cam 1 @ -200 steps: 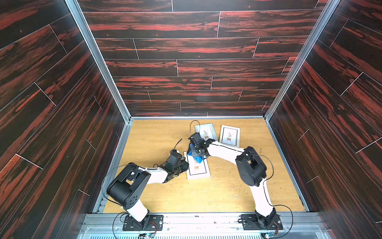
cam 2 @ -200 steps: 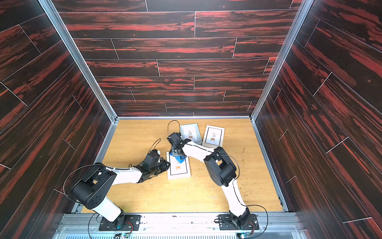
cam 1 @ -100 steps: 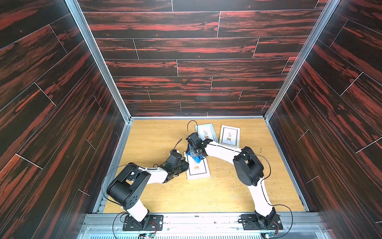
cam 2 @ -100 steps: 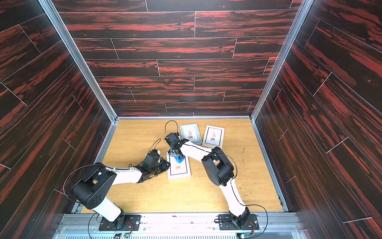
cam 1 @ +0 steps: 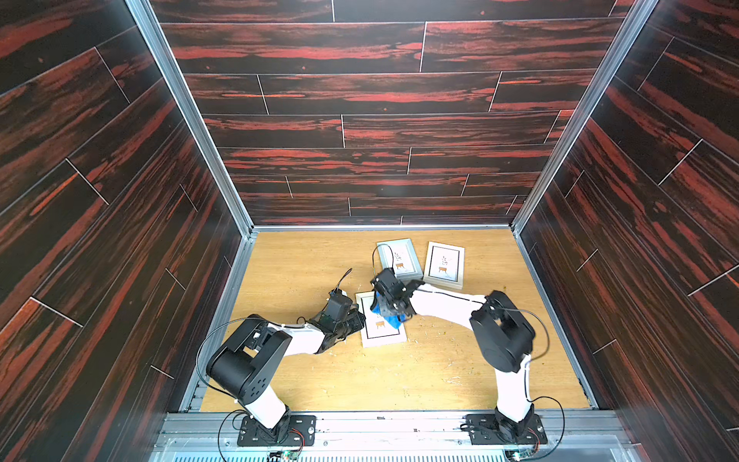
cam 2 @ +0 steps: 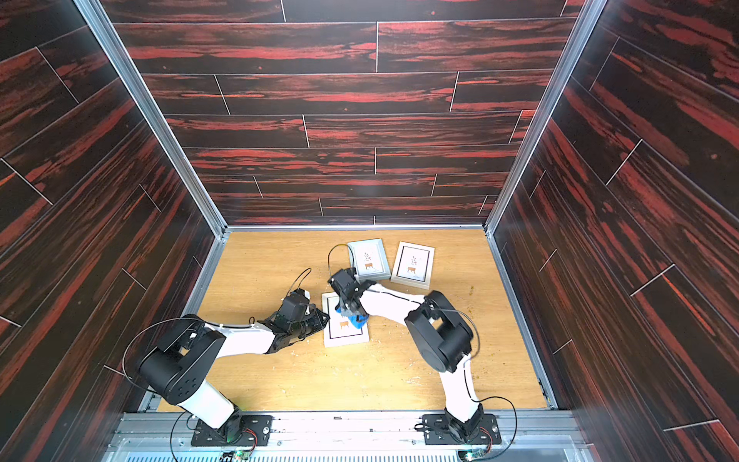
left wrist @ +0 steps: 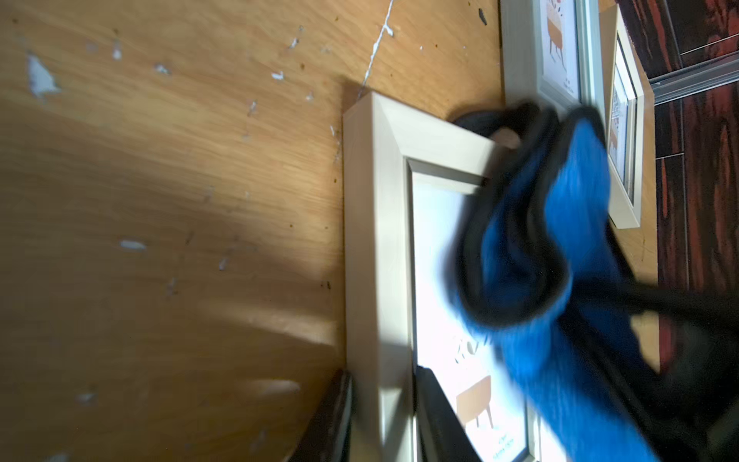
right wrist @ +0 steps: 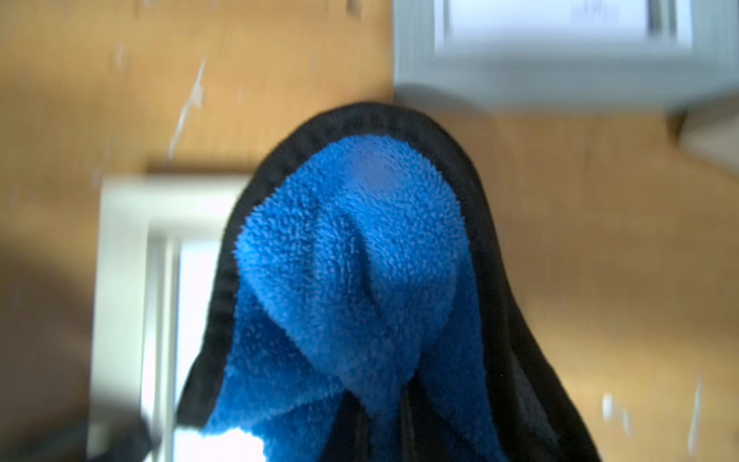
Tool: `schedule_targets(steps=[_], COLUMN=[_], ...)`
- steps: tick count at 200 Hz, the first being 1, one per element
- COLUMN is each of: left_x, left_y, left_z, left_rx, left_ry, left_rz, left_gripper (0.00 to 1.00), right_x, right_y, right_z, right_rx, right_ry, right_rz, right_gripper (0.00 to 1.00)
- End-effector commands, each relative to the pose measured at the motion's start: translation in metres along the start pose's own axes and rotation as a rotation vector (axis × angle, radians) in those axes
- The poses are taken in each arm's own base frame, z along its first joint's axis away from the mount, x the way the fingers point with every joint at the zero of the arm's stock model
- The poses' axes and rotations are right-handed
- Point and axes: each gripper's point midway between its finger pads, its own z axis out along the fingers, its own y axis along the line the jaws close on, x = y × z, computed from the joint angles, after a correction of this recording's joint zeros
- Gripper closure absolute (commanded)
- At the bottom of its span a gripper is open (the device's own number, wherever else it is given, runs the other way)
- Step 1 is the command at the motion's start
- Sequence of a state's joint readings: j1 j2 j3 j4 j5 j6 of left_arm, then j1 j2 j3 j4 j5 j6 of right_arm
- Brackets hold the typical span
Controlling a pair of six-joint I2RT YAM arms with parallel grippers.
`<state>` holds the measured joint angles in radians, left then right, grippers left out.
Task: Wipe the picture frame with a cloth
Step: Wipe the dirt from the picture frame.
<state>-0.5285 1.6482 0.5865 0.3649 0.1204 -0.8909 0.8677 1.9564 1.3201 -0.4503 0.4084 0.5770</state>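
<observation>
Cloth [cam 1: 394, 320] sits bunched in your right gripper [cam 1: 388, 313]. The jaws are pinched closed on the blue pile, and the black trim [right wrist: 240, 248] curls round it. The cloth is pressed onto the far half of the picture frame [cam 1: 382, 339], which lies flat on the wooden table [cam 1: 304, 272] between the 2 arms. Your left gripper [cam 1: 359, 320] is narrowed onto that frame's side rail, the one toward the left arm, with 1 of its fingers [left wrist: 332, 424] outside the rail and 1 on the glass side. The print [left wrist: 476, 400] beside the cloth shows a brown piece of furniture with small lettering below it — too blurred for you to read. 2 more lie just beyond — a grey frame [cam 1: 400, 260] and a pale frame [cam 1: 444, 265] — with similar prints whose lettering you cannot read either.
</observation>
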Motion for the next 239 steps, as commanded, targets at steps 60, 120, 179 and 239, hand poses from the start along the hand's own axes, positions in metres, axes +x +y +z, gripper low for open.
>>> schedule_targets(steps=[60, 120, 179, 239], left_x=[0.062, 0.060, 0.063, 0.061], left_y=[0.086, 0.086, 0.086, 0.086], left_z=[-0.010, -0.009, -0.009, -0.009], left_rx=[-0.305, -0.307, -0.302, -0.300], left_ry=[0.206, 0.195, 0.206, 0.191], left_rz=[-0.033, -0.037, -0.036, -0.038], left_gripper=[0.71, 0.71, 0.71, 0.71], right_x=[-0.038, 0.030, -0.014, 0.002], right_y=[-0.003, -0.010, 0.014, 0.029], right_z=[0.019, 0.002, 0.018, 0.018], right_rx=[0.036, 0.035, 0.020, -0.034], right_ry=[-0.025, 0.045, -0.006, 0.037], right_rz=[0.007, -0.044, -0.017, -0.044], right_gripper=[1.00, 1.00, 1.00, 1.00])
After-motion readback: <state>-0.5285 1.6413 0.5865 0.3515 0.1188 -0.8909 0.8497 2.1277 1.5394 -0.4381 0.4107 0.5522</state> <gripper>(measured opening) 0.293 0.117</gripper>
